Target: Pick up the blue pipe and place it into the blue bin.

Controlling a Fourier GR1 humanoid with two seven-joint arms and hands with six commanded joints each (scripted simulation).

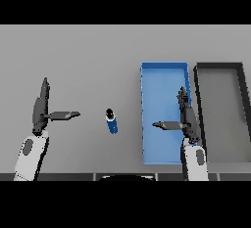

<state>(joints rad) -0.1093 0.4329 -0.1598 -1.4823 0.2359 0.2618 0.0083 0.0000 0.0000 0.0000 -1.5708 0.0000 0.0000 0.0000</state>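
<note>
Reaching in from the lower edge, the right hand (187,119) hangs over the right side of the blue bin (164,73), fingers straight and pointing away from the robot, thumb stuck out to the left above the bin's floor; it holds nothing. Across from it, the left hand (40,108) shows the same pose mirrored: fingers straight and pointing away, thumb out to the right, empty.

Between the two hands lies the pipe (112,122) on the grey table (88,51), nearer the left hand's thumb than the right's, yet apart from both and just left of the bin's left wall. Its long axis seems to run almost straight away from the robot, with a slight lean; the dark end is the far one and the blue body the near one.

Right of the right hand, beside the bin, sits a dark bin (219,65).
</note>
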